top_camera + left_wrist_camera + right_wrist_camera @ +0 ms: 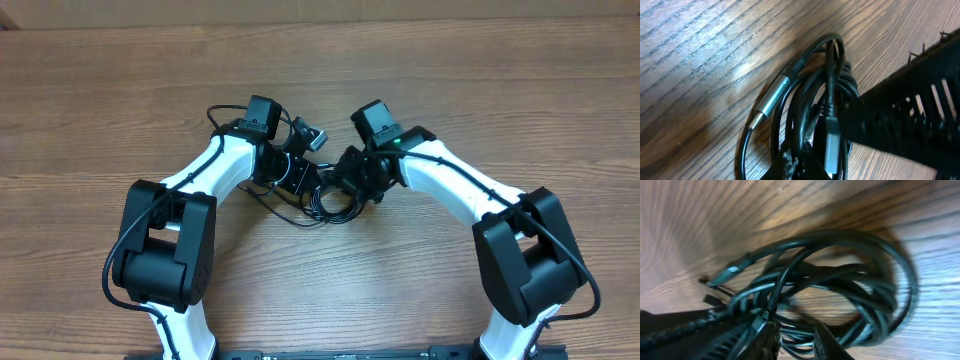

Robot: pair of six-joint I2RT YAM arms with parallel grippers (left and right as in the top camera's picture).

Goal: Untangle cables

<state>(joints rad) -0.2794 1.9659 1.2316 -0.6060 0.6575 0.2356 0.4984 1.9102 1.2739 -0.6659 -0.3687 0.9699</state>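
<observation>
Black cables (328, 203) lie coiled on the table (100, 110) between the arms. Left gripper (298, 180) pinches the bundle; right gripper (352, 180), jaws slightly parted around strands, should tease one loop outward slowly.

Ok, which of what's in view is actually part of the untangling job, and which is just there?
Part of the job: the tangled black cables; their silver-tipped plugs.
Just there: the wooden table; the thicker black wires on the arms, which are the robot's own.
</observation>
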